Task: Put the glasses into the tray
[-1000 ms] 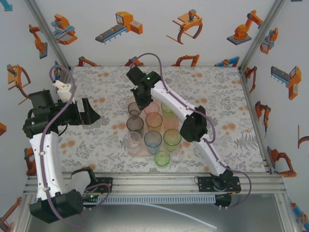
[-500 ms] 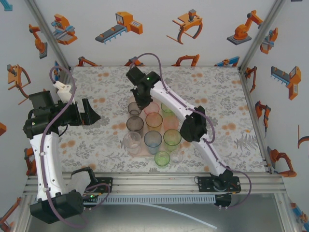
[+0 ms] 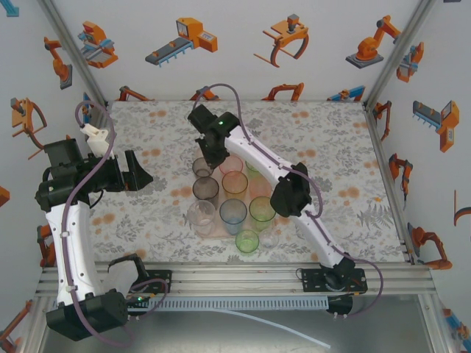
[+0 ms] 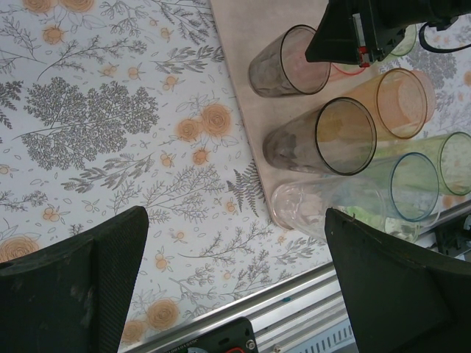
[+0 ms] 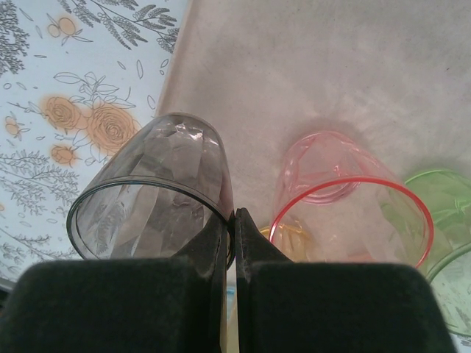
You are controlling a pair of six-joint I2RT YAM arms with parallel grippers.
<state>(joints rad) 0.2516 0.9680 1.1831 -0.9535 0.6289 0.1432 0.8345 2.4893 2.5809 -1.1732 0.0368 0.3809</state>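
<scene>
While the right arm's fingers (image 5: 222,250) are clenching the rim of the smoky grey translucent tumbler (image 5: 151,195), it is standing at the far-left corner of the pale pink rectangular tray (image 5: 316,66). Placing looks nearly finished, so the next move is probably letting go and lifting straight up clear of the neighbouring glasses. The left arm's fingers (image 3: 140,170) are hanging released over the floral table (image 4: 110,125).

The table (image 3: 331,140) has a flat top with a floral covering of grey foliage and orange blossoms. One tray (image 4: 246,33) lies flat, directly on this covering. Bare covering extends left, right and beyond the tray. An aluminium rail (image 3: 243,273) borders the table on the tray's near side.
</scene>
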